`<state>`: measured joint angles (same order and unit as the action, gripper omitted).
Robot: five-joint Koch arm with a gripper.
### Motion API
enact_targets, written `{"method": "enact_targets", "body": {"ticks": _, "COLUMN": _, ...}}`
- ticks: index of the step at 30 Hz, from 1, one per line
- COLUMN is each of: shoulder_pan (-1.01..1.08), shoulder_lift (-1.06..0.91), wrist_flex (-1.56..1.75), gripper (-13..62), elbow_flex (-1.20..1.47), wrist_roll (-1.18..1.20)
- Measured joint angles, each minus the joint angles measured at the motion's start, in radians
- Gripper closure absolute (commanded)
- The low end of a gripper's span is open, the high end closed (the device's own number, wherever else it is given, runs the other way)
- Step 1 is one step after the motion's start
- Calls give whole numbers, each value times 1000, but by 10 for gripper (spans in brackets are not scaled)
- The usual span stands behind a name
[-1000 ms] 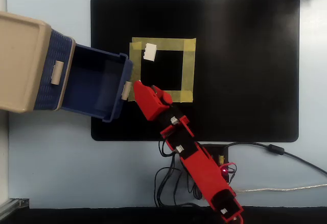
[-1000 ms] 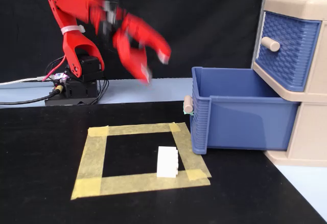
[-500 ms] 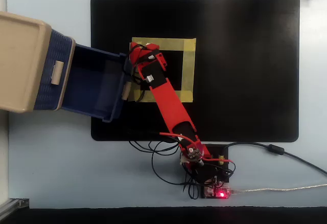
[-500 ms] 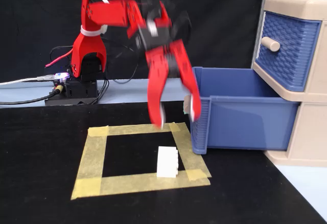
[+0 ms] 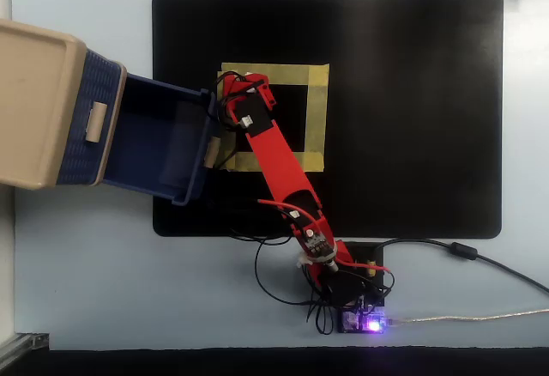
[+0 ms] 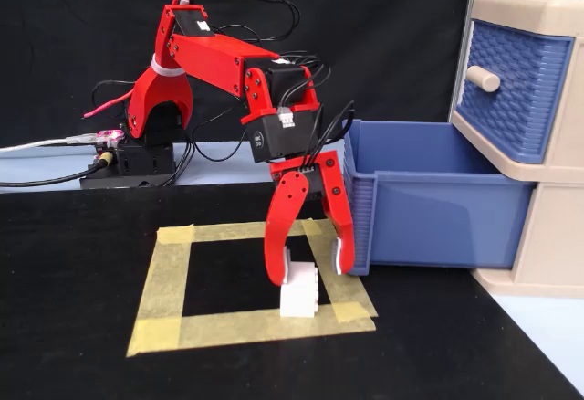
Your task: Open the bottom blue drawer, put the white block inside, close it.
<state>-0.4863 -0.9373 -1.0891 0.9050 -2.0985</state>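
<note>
No readable text, labels, brands, numbers or signs for you in either view. Nothing legible on the beige cabinet [image 6: 534, 144], its blue drawer fronts, the red arm [image 6: 228, 53], the yellow tape square [image 6: 246, 318] or the black mat [image 5: 412, 118]. Small white patches on the arm's housing above the tape square are too small to make out.

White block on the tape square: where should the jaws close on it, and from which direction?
Come straight down on the white block and pinch its two upright side faces, left and right in the fixed view. It lies on its side on the yellow tape square, and the open gripper already straddles its top. Its ridged right face may seat less flatly.
</note>
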Motion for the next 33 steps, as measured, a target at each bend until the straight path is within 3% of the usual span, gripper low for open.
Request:
{"method": "enact_targets", "body": {"ticks": 16, "shoulder_pan": 92, "shoulder_lift": 46, "wrist_flex": -23, "gripper": 165, "elbow_flex": 23, "wrist_roll": 92}}
{"method": "enact_targets", "body": {"ticks": 18, "shoulder_pan": 92, "shoulder_lift": 46, "wrist_flex": -29, "gripper": 237, "elbow_flex": 23, "wrist_roll": 98}}
{"method": "enact_targets", "body": {"ticks": 20, "shoulder_pan": 91, "shoulder_lift": 43, "wrist_flex": -31, "gripper": 403, "elbow_flex": 23, "wrist_roll": 120}}
{"method": "enact_targets", "body": {"ticks": 21, "shoulder_pan": 92, "shoulder_lift": 41, "wrist_flex": -35, "gripper": 526, "elbow_flex": 25, "wrist_roll": 135}}
{"method": "enact_targets", "body": {"ticks": 22, "shoulder_pan": 92, "shoulder_lift": 32, "wrist_flex": -41, "gripper": 582, "elbow_flex": 26, "wrist_roll": 138}}
{"method": "enact_targets", "body": {"ticks": 28, "shoulder_pan": 104, "shoulder_lift": -140, "wrist_flex": -198, "gripper": 574, "elbow_flex": 23, "wrist_roll": 137}}
{"method": "enact_targets", "body": {"ticks": 33, "shoulder_pan": 17, "shoulder_lift": -410, "wrist_flex": -402, "gripper": 574, "elbow_flex": -293, "wrist_roll": 57}}
